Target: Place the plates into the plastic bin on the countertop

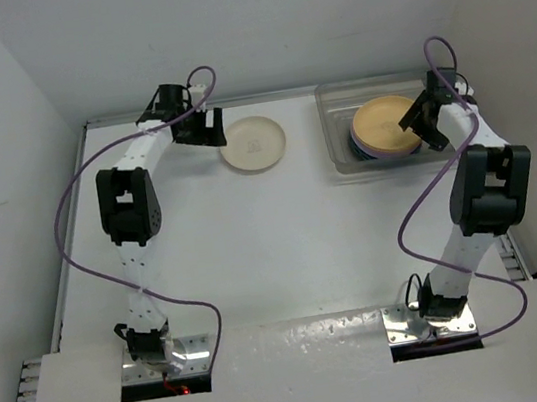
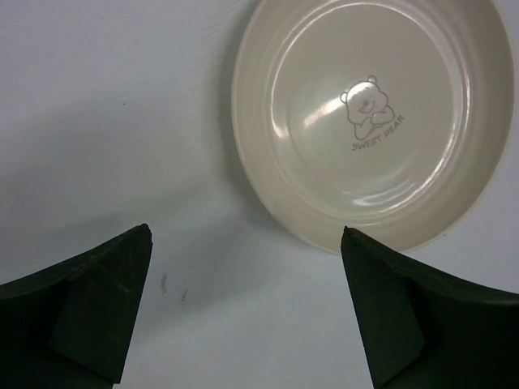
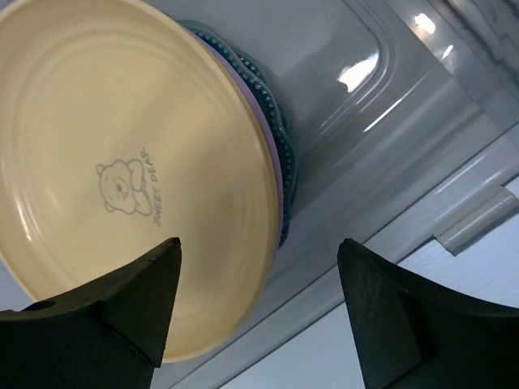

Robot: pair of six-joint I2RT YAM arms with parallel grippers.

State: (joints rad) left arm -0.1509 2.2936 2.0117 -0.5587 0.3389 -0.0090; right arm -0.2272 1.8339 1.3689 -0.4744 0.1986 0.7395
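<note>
A cream plate (image 1: 254, 143) with a bear print lies alone on the white countertop (image 1: 256, 253); it also shows in the left wrist view (image 2: 373, 113). My left gripper (image 1: 203, 127) is open and empty just left of it; its right fingertip (image 2: 357, 243) is at the plate's near rim. The clear plastic bin (image 1: 342, 150) at the back right holds a stack topped by a yellow-orange plate (image 1: 385, 126), with lavender and teal plates (image 3: 284, 154) beneath. My right gripper (image 1: 423, 122) is open and empty over the stack's right edge and the bin's rim (image 3: 389, 235).
White walls close in the countertop on the left, back and right. The bin stands close to the right wall.
</note>
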